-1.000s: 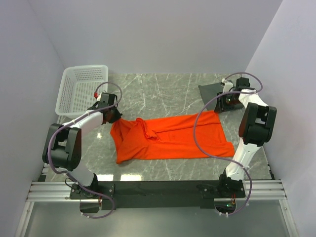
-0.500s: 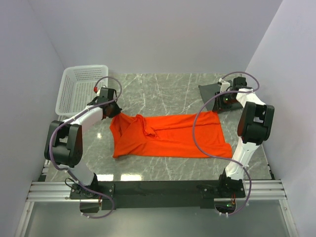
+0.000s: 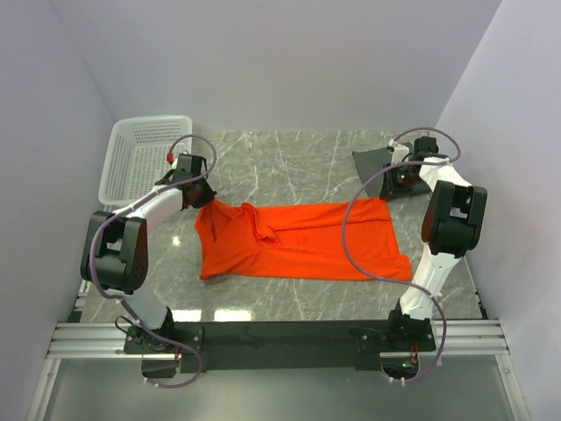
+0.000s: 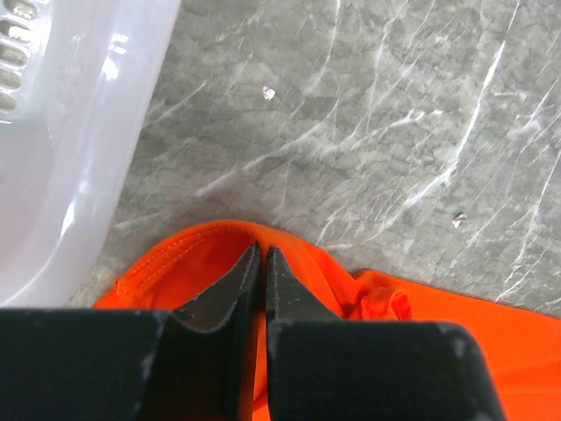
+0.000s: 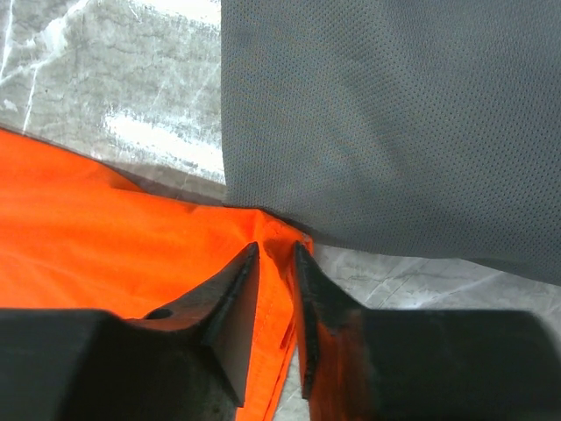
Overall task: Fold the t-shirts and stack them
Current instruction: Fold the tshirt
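Note:
The orange t-shirt lies spread across the middle of the marble table, its left part rumpled. My left gripper is shut on the shirt's far left edge; the left wrist view shows the closed tips pinching orange cloth. The dark grey t-shirt lies at the far right. My right gripper is at the orange shirt's far right corner. In the right wrist view its tips straddle the orange hem with a narrow gap, right beside the grey cloth.
A white lattice basket stands at the far left, close beside my left gripper; its wall fills that wrist view's left side. Grey walls enclose the table on three sides. Both arms' cables arc over the table.
My left gripper has drawn the shirt's left corner slightly toward the table's far side. The right gripper's jaws have narrowed around the far right corner.

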Robot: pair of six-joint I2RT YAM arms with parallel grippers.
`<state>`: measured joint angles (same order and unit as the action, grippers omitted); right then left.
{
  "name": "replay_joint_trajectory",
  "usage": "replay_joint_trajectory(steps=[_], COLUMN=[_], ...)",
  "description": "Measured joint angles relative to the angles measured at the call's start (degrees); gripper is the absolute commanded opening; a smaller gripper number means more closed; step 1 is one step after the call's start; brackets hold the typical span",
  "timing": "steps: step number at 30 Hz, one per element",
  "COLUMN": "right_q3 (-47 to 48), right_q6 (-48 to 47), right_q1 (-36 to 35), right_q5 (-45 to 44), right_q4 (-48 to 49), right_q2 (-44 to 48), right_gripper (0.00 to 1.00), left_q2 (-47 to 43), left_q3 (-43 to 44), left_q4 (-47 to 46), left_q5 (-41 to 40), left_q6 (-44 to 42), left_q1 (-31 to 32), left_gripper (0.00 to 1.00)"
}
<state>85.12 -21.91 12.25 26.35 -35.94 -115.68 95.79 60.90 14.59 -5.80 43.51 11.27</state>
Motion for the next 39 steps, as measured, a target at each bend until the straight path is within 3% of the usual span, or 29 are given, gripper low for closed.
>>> replay_joint_trajectory(steps=[6, 15, 34, 37, 38, 39], right_q3=[0.0, -0.83, -1.18, -2.23, -2.75, -3.13], right_q6=[0.07, 0.24, 1.86, 1.97, 1.95, 1.95], right_q1=[0.0, 2.71, 7.89, 8.13, 8.2, 8.26], right_q5=[0.04, 1.16, 3.32, 3.28, 3.3, 3.3], right_q4=[-0.07, 0.39, 2.16, 2.95, 3.04, 3.13], right_q2=[0.0, 0.52, 1.46, 1.81, 2.12, 2.36], right_gripper=[0.0, 0.0, 0.0, 0.0, 0.04, 0.09], left_q2=[0.96, 2.67, 16.57, 16.7, 16.7, 16.7], left_q3=[1.49, 3.17, 19.04, 19.17, 19.26, 19.34], left_q4=[0.28, 0.39, -1.57, -2.86, -3.34, -3.63], left_q5=[0.22, 0.72, 4.66, 4.96, 5.16, 5.57], left_q6=[-0.33, -0.46, -0.9, -0.94, -1.05, -1.53], left_q1=[0.0, -0.98, -1.44, -1.51, -1.57, -1.62], left_gripper=[0.07, 0.01, 0.01, 0.07, 0.21, 0.28])
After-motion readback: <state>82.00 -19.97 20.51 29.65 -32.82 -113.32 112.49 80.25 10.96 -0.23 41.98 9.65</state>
